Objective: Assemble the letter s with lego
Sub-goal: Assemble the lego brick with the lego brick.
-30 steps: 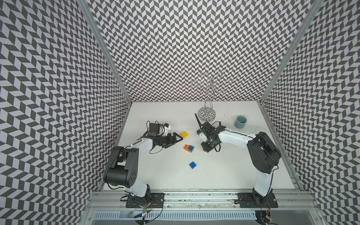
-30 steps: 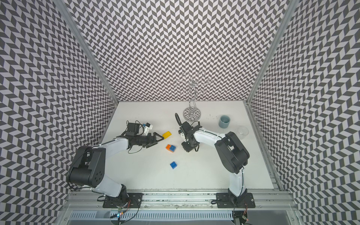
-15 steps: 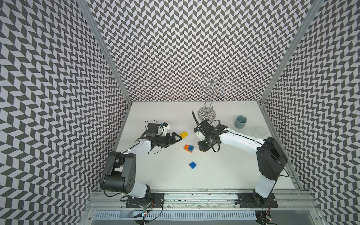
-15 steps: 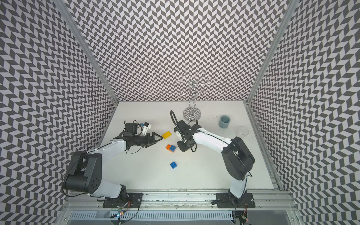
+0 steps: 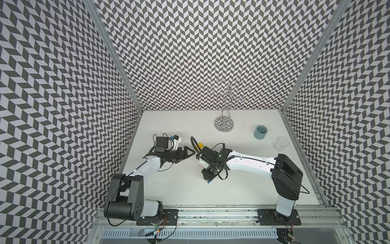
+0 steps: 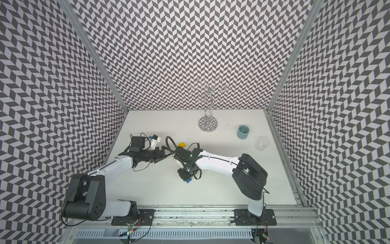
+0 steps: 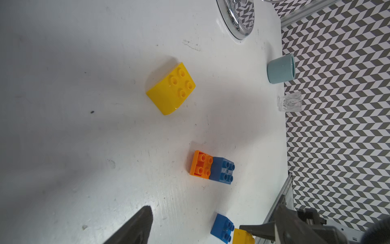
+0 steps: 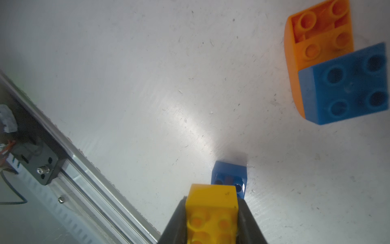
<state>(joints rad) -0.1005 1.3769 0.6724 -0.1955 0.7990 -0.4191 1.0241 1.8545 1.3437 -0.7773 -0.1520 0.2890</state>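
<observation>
Right gripper (image 8: pixel 212 199) clamped a yellow brick (image 8: pixel 212 213) at the loose blue brick (image 8: pixel 229 179), not far from the orange brick (image 7: pixel 200 164).

The orange brick lay on the white table (image 5: pixel 179 190) with a second blue brick (image 7: pixel 222 171) pressed onto one half of it, its other half bare. The loose blue brick sat near the orange brick, on its front-rail side. The held yellow brick overlapped its edge, but whether they were joined could not be told. A second yellow brick (image 7: pixel 171 88) lay apart from the orange brick, toward the wire stand (image 5: pixel 224 124). The left gripper (image 5: pixel 188 153) hung with jaws wide and empty, to the robot's left of the orange brick. The grey cup (image 5: pixel 260 132) and clear glass (image 5: pixel 281 143) stood well away from it.
</observation>
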